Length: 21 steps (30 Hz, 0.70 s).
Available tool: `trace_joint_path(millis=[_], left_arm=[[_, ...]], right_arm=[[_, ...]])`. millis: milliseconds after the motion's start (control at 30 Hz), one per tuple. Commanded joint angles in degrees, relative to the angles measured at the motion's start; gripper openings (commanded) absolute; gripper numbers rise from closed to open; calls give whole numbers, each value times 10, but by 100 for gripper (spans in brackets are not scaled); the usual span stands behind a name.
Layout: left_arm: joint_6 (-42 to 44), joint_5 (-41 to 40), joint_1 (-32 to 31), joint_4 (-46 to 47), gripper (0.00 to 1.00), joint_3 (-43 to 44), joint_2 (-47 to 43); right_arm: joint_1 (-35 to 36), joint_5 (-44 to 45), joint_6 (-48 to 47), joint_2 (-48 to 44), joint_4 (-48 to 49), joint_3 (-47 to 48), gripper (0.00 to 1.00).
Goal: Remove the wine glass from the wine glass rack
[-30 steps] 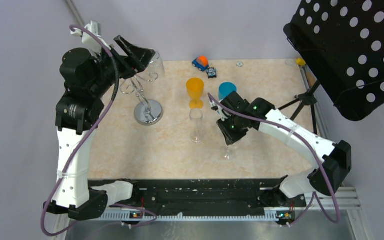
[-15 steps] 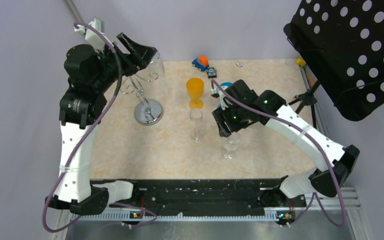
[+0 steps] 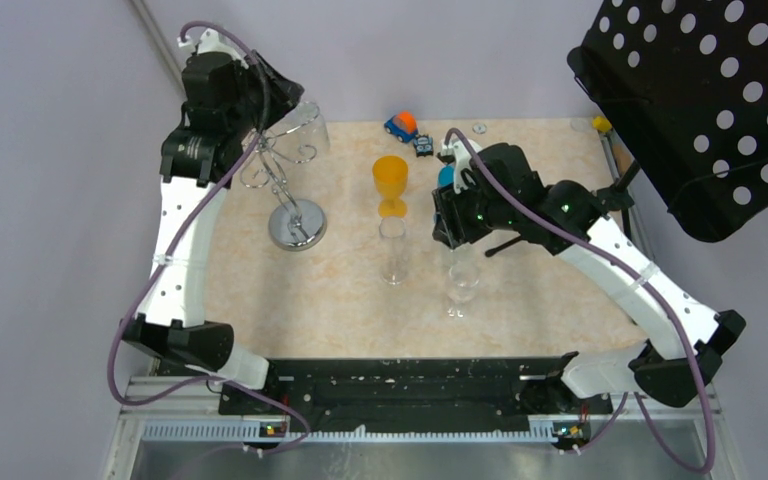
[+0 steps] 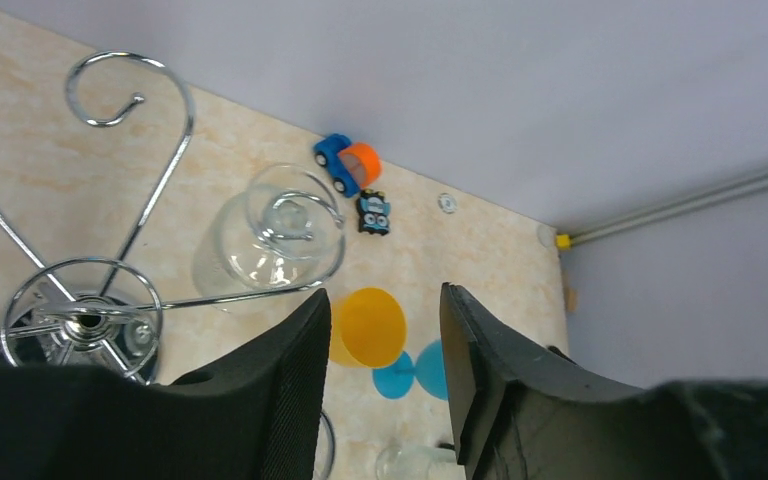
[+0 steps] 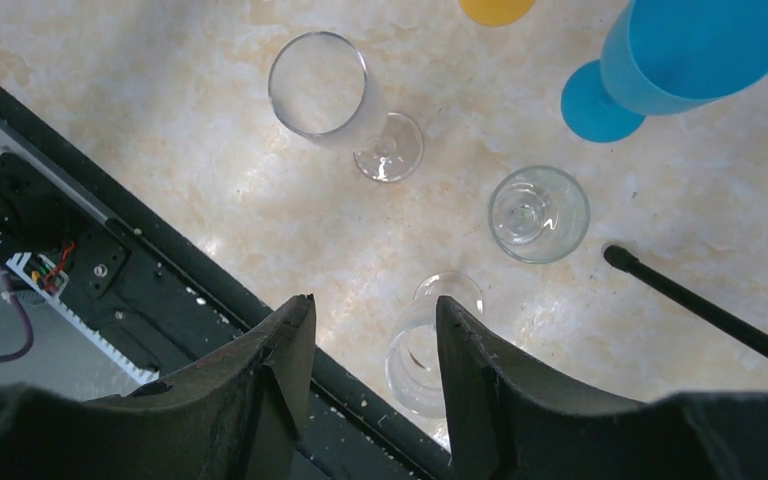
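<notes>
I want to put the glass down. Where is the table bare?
The table is bare at near left, between the wine glass rack, the tall clear glass and the near edge. The middle is crowded: orange glass, blue glass, short clear glass.

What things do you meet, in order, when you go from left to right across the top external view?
wine glass rack → orange goblet → clear stemmed glass → black perforated panel
</notes>
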Motion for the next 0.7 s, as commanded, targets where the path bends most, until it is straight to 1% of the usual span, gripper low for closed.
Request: trace_joint_path(millis=[0, 100, 200, 400, 500, 667], left_arm=[[-17, -77, 3, -1, 47, 8, 11], [-25, -115, 3, 0, 44, -6, 16], [-32, -137, 3, 9, 45, -25, 14], [-56, -135, 3, 32, 46, -54, 28], [-63, -148, 3, 43, 46, -57, 40], [-83, -144, 3, 89, 46, -81, 46]], right_arm=[[4, 29, 17, -25, 41, 7, 48], [4, 34, 19, -30, 50, 1, 48], [4, 41, 19, -29, 50, -1, 48], [3, 46, 18, -28, 57, -3, 48], [3, 46, 17, -28, 60, -3, 48], [4, 46, 19, -33, 64, -11, 48]])
